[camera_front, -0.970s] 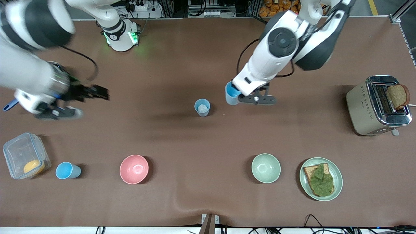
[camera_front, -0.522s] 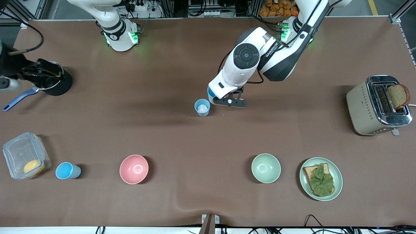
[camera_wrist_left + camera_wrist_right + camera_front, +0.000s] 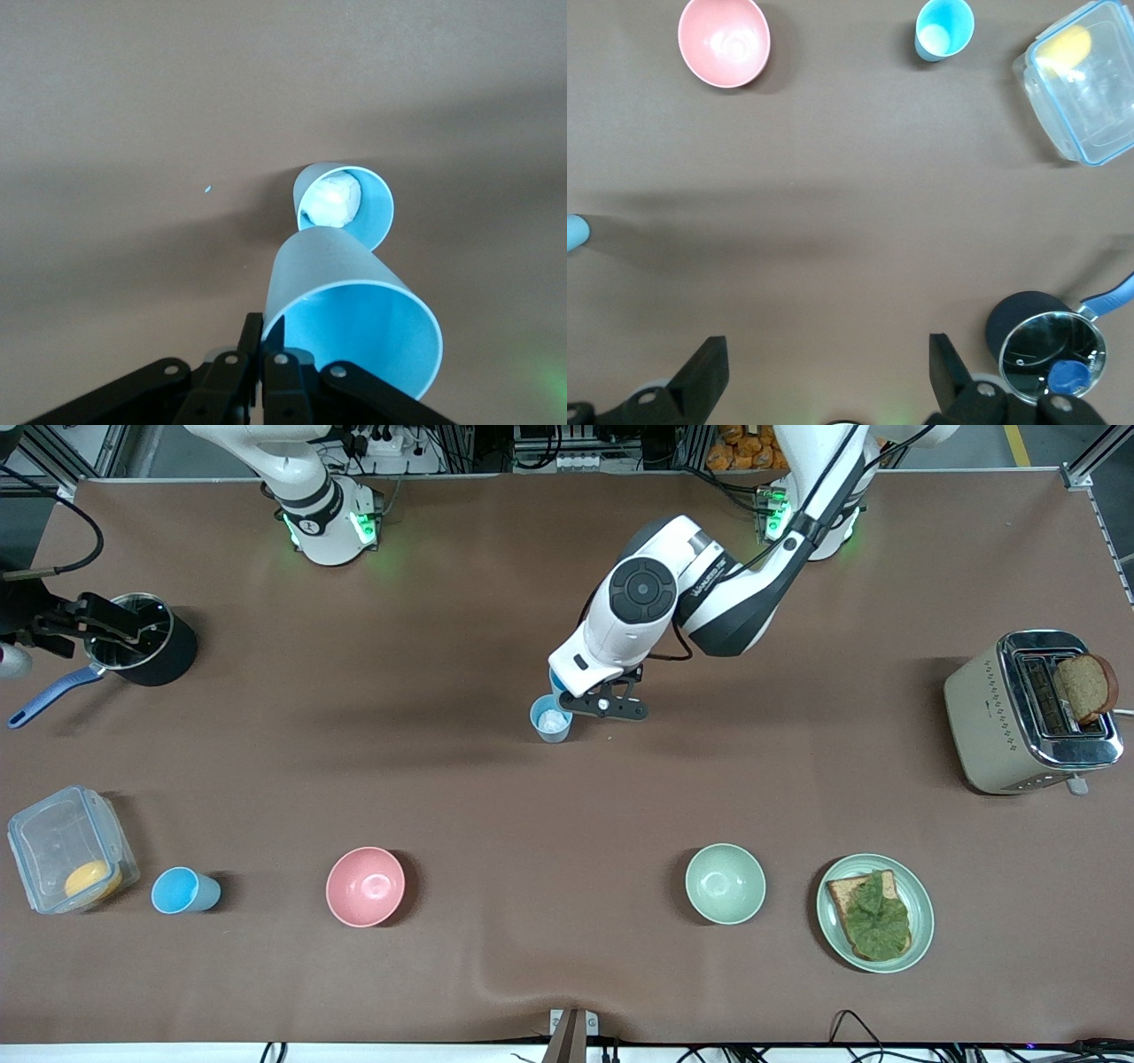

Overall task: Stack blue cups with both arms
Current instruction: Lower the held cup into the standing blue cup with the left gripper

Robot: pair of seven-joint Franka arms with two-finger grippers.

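1. Fingers of the left gripper (image 3: pixel 257 372) are pinching the carried cup (image 3: pixel 354 323) by its rim, above the standing cup (image 3: pixel 551 719) mid-table.
2. Right gripper (image 3: pixel 824 381) is waiting, spread wide.
3. Light, slippery plastic is probably favouring rim grips.

— What does everything stand on?
— A wide table (image 3: pixel 496 815) under a matte, dull brown covering; it fills nearly the whole front view. Close to the camera's edge the covering lifts in a low ripple (image 3: pixel 496 981).

— And off the edge farthest from the camera?
— Aluminium frame rails (image 3: pixel 1085 467), a white power strip (image 3: pixel 383 441) with plugs in it, and dark clutter. In one corner there is grey floor (image 3: pixel 1059 443) with a yellow stripe (image 3: pixel 1017 443).

— The nearest edge?
— Black cables (image 3: pixel 855 1023) loop up over it, and a small metal bracket (image 3: pixel 571 1036) sits at its middle.

— The light?
— Even, from overhead. Soft, broad shadows lie across the brown covering.
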